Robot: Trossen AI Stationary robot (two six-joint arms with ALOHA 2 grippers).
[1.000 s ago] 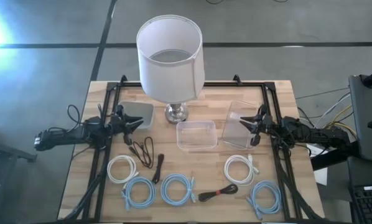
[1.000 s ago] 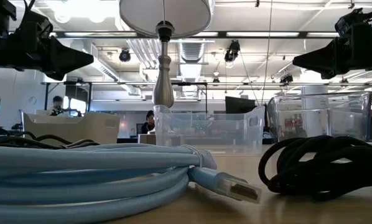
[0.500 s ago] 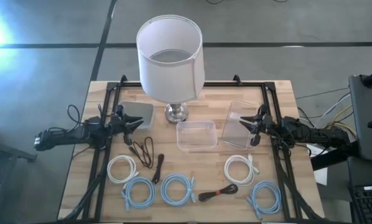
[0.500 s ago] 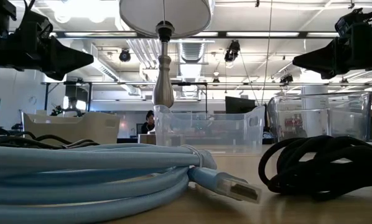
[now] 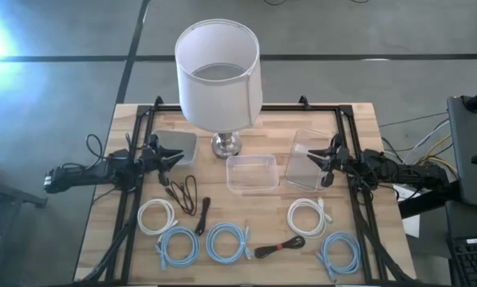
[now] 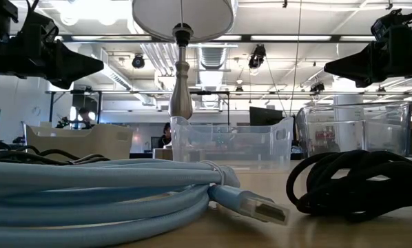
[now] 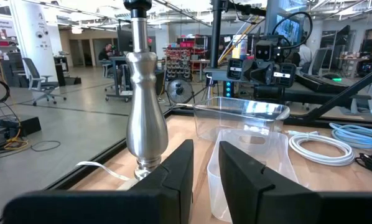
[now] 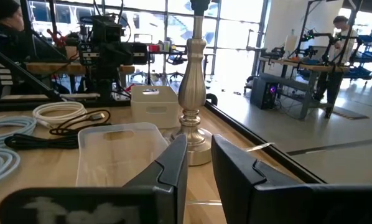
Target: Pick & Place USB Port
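Several coiled USB cables lie flat on the table's near half: light blue coils (image 5: 226, 241), white coils (image 5: 157, 215) and black cables (image 5: 280, 246). In the low view one light blue cable (image 6: 109, 186) ends in a flat metal plug (image 6: 261, 207), beside a black coil (image 6: 357, 182). My left gripper (image 5: 179, 156) hovers level over the table's left side, slightly open, with nothing between its fingers (image 7: 173, 171). My right gripper (image 5: 310, 157) hovers level over the right side, also slightly open and holding nothing (image 8: 199, 162). Both point toward the table's middle.
A lamp (image 5: 218, 76) with a white shade and metal base stands at the far middle. A clear bin (image 5: 251, 173) sits in the centre, with a second clear bin (image 5: 309, 163) to its right under the right gripper. A white box (image 5: 175, 146) is at the left.
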